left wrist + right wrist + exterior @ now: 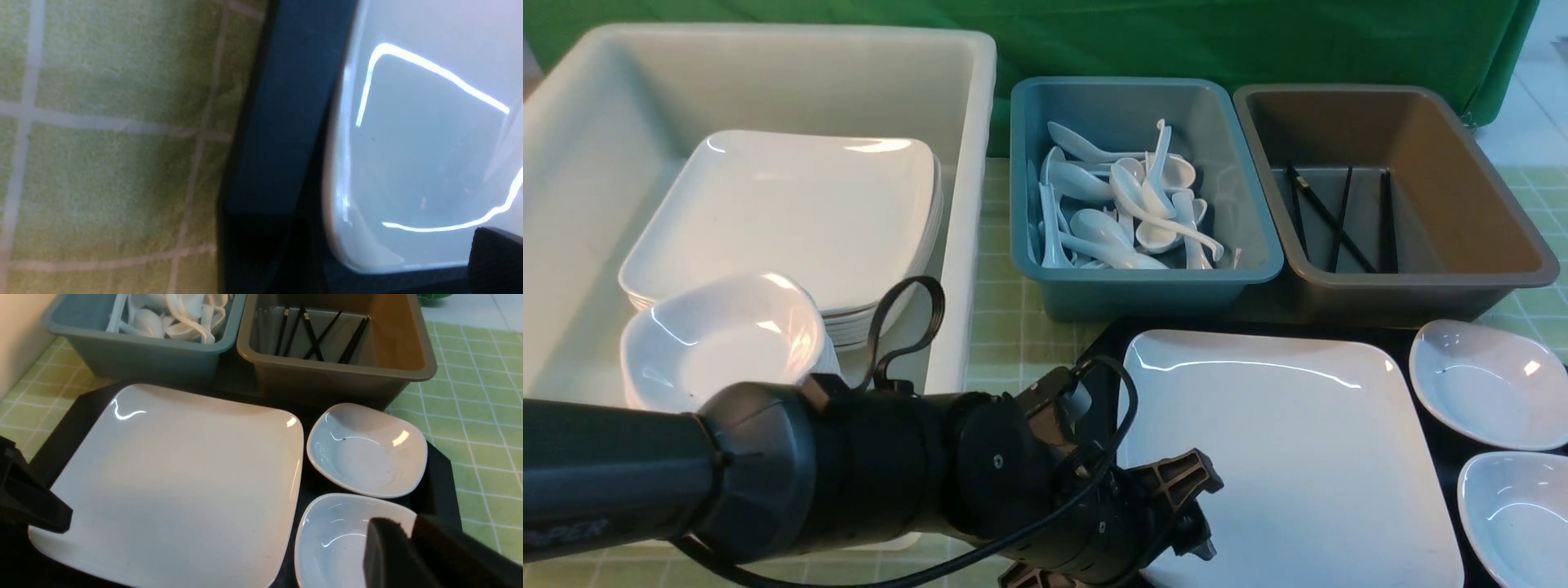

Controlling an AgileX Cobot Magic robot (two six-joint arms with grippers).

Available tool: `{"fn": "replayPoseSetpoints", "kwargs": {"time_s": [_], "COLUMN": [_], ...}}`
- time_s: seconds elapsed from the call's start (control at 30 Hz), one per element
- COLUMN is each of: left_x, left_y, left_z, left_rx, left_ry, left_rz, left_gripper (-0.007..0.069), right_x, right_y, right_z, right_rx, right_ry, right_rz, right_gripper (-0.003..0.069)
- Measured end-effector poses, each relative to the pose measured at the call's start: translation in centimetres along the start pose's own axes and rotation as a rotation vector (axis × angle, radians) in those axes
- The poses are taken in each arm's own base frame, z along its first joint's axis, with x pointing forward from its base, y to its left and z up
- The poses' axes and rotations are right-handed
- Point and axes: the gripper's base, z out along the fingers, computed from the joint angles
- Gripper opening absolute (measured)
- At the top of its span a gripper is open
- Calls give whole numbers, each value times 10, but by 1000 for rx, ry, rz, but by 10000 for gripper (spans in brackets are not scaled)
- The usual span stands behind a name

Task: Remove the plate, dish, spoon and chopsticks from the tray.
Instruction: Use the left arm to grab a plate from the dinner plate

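Note:
The white plate (1298, 457) lies on the black tray (1104, 347), with two dishes to its right, one far (1486, 384) and one near (1523, 514). My left gripper (1168, 523) stands open at the plate's near left corner. One finger (496, 257) sits over the plate (429, 143). My right gripper (408, 524) is nearly shut and held high, clear of the near dish (335, 543). Several spoons (1127, 204) lie in the teal bin, and chopsticks (1331, 216) lie in the brown bin. None of either shows on the tray.
A big white tub (968, 163) at the left holds a stack of plates (792, 212) and dishes (719, 343). The teal bin (1143, 294) and brown bin (1413, 298) stand right behind the tray. A green checked cloth (1005, 327) covers the table.

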Motion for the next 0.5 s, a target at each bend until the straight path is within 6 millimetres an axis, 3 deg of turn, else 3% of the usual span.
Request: {"fn": "replayPoseSetpoints", "kwargs": {"time_s": [0.23,0.5], "left_x": [-1,-5], "left_y": [1,-1], "left_z": [15,17], "left_rx": [5,31], "left_ry": [-15,-62], "left_rz": [-77,-91], "left_gripper": [474,474], "right_x": [0,0], "right_y": [0,0], "right_z": [0,0], "right_rx": [0,0], "right_ry": [1,3], "right_rz": [0,0], "right_gripper": [94,103]}}
